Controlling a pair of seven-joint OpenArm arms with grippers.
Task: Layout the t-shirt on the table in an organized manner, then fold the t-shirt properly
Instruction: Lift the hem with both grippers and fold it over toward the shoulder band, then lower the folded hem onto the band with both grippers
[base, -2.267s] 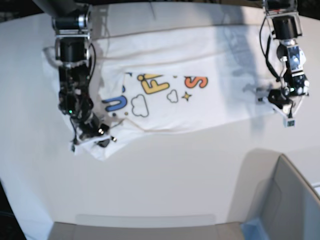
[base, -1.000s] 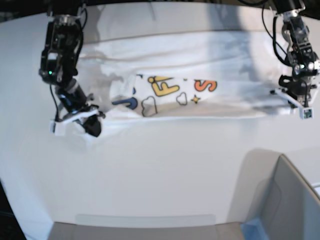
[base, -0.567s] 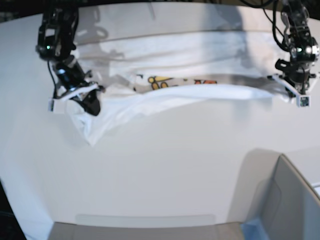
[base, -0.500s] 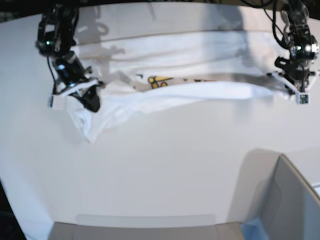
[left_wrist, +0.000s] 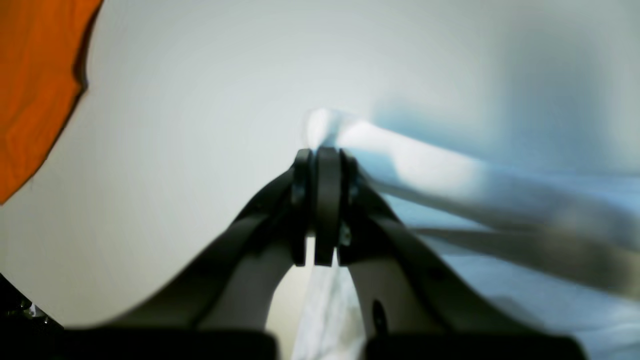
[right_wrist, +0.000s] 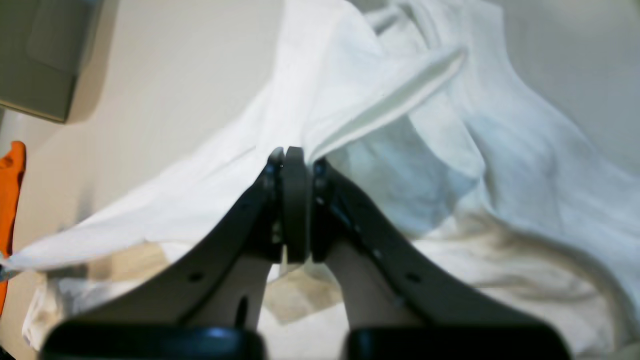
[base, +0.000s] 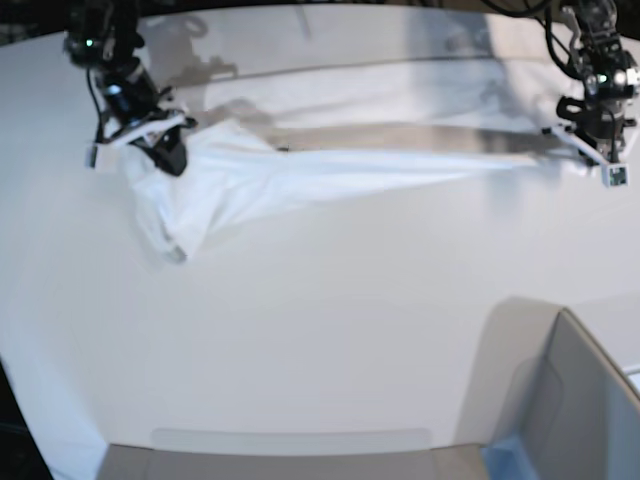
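The white t-shirt (base: 330, 170) lies across the far part of the white table (base: 330, 340), with its near edge lifted and stretched taut between my two grippers. Its print is hidden under the raised fold. In the base view my right gripper (base: 168, 152) is at the left, shut on the shirt's edge, and a loose flap (base: 175, 230) hangs below it. My left gripper (base: 598, 152) is at the right, shut on the other end. The wrist views show each gripper shut on white cloth, the left (left_wrist: 320, 152) and the right (right_wrist: 292, 160).
A grey box (base: 575, 400) with a blue corner (base: 510, 455) stands at the near right and also shows in the right wrist view (right_wrist: 40, 55). An orange cloth-like thing shows at the edge of the left wrist view (left_wrist: 35, 75) and the right wrist view (right_wrist: 10, 200).
Both grippers have moved toward the far side of the table, carrying the shirt's near edge up and over. The printed letters, visible before, are now covered.
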